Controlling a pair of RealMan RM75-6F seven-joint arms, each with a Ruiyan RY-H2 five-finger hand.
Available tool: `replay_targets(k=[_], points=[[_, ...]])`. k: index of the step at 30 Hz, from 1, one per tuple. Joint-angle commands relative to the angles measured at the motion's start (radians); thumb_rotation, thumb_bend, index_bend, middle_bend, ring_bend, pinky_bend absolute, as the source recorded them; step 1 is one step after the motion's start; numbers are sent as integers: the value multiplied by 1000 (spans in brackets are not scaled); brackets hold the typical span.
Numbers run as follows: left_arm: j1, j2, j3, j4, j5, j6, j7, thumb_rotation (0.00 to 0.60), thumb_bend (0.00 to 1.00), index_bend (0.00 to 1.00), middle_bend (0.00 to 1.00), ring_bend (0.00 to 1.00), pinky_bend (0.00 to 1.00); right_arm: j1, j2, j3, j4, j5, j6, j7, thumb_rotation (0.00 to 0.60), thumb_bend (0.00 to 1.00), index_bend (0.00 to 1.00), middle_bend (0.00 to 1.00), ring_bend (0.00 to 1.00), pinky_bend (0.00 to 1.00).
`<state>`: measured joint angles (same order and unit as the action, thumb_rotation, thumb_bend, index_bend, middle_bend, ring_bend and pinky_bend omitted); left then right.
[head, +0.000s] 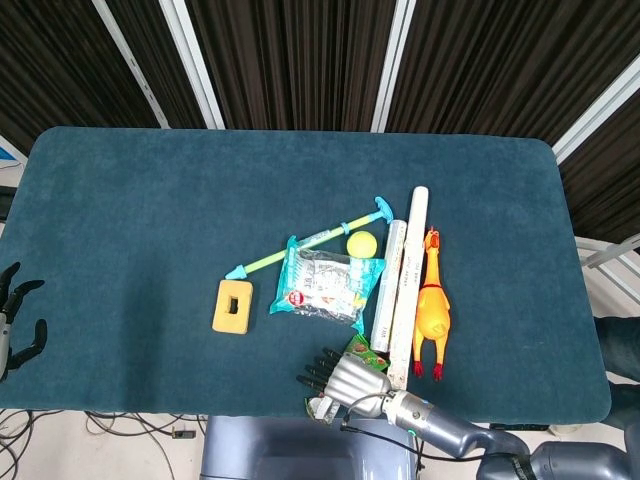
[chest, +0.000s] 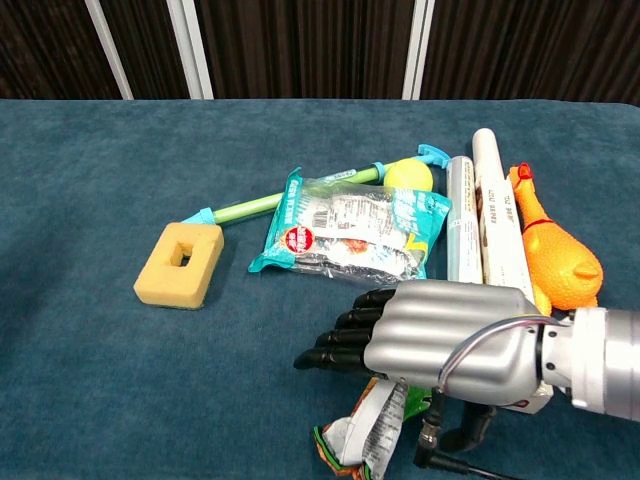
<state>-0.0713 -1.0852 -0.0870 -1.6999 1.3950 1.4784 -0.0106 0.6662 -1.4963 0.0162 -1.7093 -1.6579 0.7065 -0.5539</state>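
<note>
Chest view shows our right hand flat, fingers extended and holding nothing, over the green packet at the worktop's near edge; we could nudge it off.
</note>
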Motion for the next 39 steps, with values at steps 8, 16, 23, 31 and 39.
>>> replay_targets(k=[8, 16, 23, 31, 39], points=[[-2, 13, 4, -15, -12, -17, 9, 600, 509, 200, 0, 0, 0, 31, -25, 3, 8, 96, -35, -65, 600, 224, 220, 358, 351, 146], [-4, 16, 5, -21, -14, -23, 9, 600, 509, 212, 0, 0, 0, 39, -35, -17, 17, 103, -14, -69, 600, 409, 384, 463, 486, 203], [-4, 17, 5, -25, -19, -26, 8, 600, 510, 246, 0, 0, 0, 31, -40, -27, 32, 57, 67, -10, 600, 530, 452, 512, 546, 235], [-4, 18, 6, -29, -21, -28, 13, 600, 510, 259, 0, 0, 0, 38, 10, -16, -1, 16, 136, 120, 600, 530, 457, 511, 553, 248], [-4, 20, 6, -31, -21, -26, 10, 600, 510, 261, 0, 0, 0, 24, 102, 69, -60, 38, 268, 337, 600, 528, 471, 513, 560, 248]])
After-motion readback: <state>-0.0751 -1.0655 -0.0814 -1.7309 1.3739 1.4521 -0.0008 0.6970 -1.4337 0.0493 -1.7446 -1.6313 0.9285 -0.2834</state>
